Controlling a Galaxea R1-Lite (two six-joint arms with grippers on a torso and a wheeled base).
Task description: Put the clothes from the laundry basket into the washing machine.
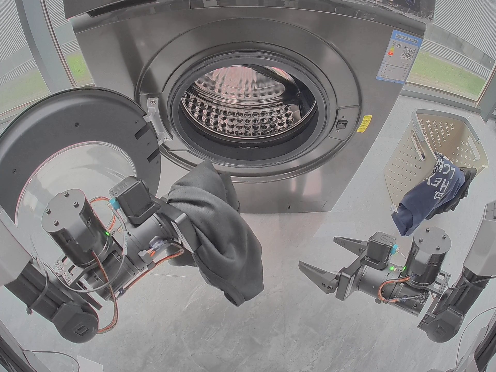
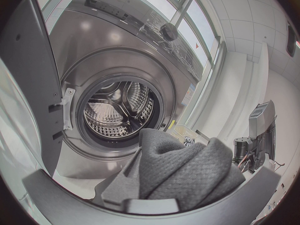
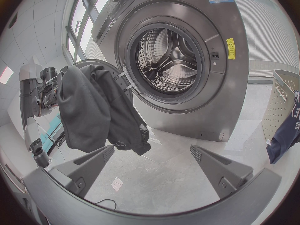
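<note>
L gripper clamped on dark grey garment, hanging lower-centre | drum opening up & right of it, L arm nearer | R gripper open, empty, lower right | 1 navy tee draped over laundry basket

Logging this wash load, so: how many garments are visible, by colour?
Dark grey garment: 1
Navy garment on the laundry basket rim: 1
Total: 2 (a black patch behind the navy one is too unclear to count)

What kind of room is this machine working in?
Likely a laundry room: a front-loading washing machine with its door open, and a laundry basket with a navy garment draped over its rim.
</note>
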